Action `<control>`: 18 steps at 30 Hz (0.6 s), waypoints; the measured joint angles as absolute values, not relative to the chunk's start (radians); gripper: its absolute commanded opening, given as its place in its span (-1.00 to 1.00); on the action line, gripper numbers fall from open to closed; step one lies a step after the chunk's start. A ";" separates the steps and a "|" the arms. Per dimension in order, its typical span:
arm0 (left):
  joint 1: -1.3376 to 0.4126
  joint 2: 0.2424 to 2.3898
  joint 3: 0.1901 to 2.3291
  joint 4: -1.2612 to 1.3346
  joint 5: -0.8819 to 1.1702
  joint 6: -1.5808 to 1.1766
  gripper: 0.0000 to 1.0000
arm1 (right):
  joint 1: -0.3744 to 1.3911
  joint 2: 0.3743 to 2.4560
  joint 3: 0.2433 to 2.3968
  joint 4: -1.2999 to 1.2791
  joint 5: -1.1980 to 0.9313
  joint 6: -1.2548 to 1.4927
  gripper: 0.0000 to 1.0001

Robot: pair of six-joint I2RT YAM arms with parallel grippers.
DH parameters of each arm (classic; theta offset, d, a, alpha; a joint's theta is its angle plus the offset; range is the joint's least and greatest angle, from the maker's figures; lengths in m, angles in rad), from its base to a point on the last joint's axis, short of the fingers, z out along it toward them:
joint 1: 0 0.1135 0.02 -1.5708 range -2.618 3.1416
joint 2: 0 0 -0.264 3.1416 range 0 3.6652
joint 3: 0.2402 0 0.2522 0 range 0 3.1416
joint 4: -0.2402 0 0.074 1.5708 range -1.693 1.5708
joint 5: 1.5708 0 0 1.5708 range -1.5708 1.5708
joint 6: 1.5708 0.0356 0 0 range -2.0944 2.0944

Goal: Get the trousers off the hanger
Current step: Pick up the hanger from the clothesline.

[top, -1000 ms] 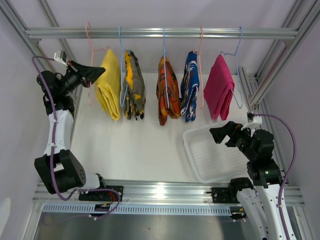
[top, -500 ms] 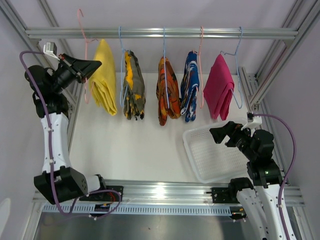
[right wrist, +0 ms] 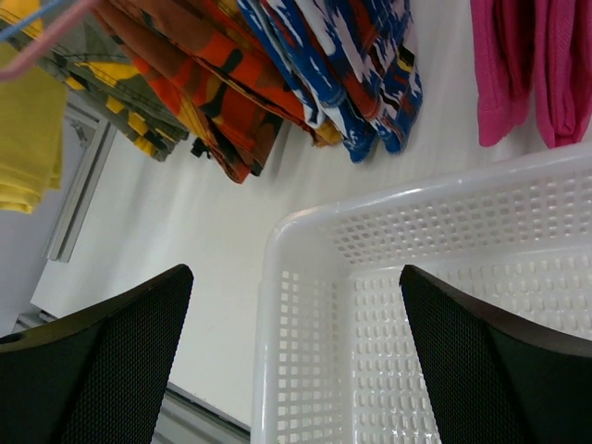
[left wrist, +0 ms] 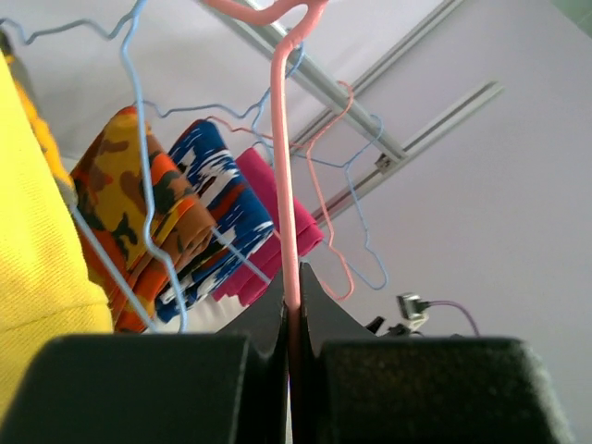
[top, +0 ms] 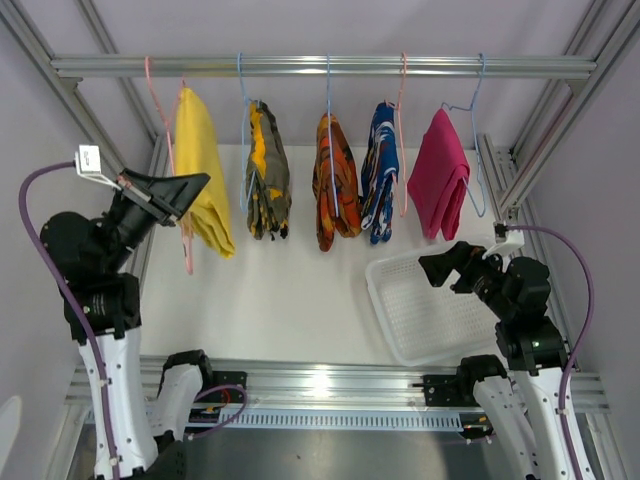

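My left gripper (top: 188,188) is shut on the wire of a pink hanger (top: 185,245) that carries the plain yellow trousers (top: 198,165). The left wrist view shows the pink hanger (left wrist: 282,166) pinched between the closed jaws of that gripper (left wrist: 292,294), with the yellow trousers (left wrist: 37,259) at the left. Its hook sits by the rail's left end; I cannot tell whether it rests on the rail. Camouflage (top: 267,170), orange-black (top: 335,180), blue-white-red (top: 380,170) and magenta (top: 438,175) trousers hang on their own hangers. My right gripper (top: 437,268) is open and holds nothing.
The metal rail (top: 520,66) spans the back of the cell. A white perforated basket (top: 385,300) lies on the table at the right, under my right gripper (right wrist: 296,273); its rim (right wrist: 305,222) fills the right wrist view. Frame posts stand at both sides.
My left arm has risen and drawn toward the near side, carrying the pink hanger and yellow trousers leftward along the rail. The right arm has not moved.
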State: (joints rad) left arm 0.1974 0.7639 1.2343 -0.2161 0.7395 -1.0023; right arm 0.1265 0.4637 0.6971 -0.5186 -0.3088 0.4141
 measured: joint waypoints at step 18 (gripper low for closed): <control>-0.110 0.606 1.063 -0.535 0.289 -0.849 -0.99 | 0.255 0.717 1.140 -0.409 -0.313 0.423 0.99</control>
State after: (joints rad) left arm -0.1097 0.6064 1.0630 -0.5350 0.2890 -0.8490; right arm 0.2554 0.7170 1.1397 -0.4088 -0.3130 0.4232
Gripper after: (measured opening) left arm 0.023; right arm 0.993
